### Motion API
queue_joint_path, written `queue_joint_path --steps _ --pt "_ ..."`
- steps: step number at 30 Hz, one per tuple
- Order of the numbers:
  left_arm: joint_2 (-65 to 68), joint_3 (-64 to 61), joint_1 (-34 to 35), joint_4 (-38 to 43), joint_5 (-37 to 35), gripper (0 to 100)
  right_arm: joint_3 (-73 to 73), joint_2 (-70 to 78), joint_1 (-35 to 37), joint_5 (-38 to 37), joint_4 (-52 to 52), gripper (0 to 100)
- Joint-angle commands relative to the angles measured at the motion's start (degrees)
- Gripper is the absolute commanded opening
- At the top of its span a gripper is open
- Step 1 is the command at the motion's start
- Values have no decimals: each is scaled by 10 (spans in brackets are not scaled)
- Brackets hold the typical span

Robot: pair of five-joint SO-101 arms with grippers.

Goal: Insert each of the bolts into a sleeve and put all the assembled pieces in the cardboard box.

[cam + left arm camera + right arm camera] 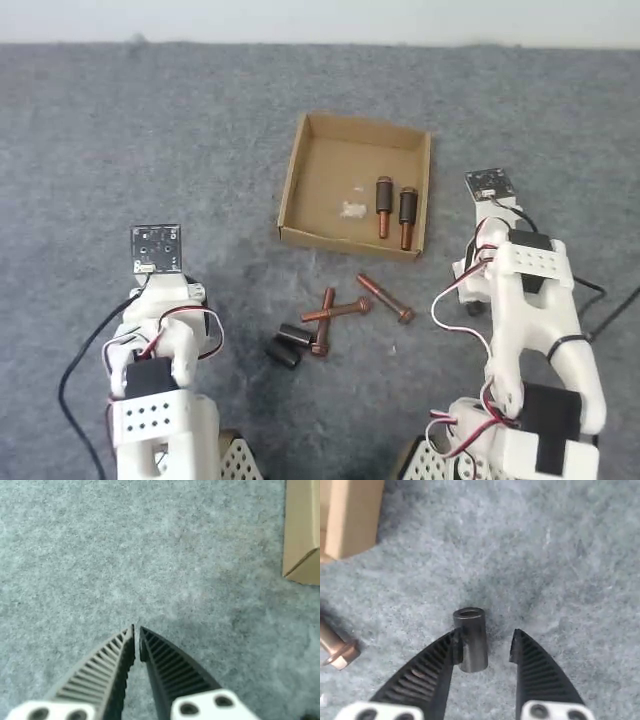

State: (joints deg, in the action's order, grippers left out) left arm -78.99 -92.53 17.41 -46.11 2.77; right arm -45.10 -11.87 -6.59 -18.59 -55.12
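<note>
Two assembled pieces (383, 206) are already parked in the cardboard box (345, 243), so it's reckoned about two of five are done. Three bolts (386, 298) and two black sleeves (291, 335) are left loose on the tabletop (150, 130) near the box. A third sleeve (471, 640) is lying flat between the spread fingers of the right tool (485, 632), touched by one finger but not clamped, and the left tool (137, 628) is shut on nothing.

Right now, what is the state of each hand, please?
Left hand: closed, empty.
Right hand: open around a black sleeve lying flat, not gripping it.
</note>
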Motion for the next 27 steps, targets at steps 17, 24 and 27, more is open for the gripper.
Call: queue_joint_path --steps 17,24,27 --pt "-4 3 4 11 3 13 -18 33 27 -69 25 122" --pt "-4 3 4 10 3 13 -10 44 26 -70 18 5" --pt "-4 3 4 10 3 13 -10 42 24 -70 18 7"
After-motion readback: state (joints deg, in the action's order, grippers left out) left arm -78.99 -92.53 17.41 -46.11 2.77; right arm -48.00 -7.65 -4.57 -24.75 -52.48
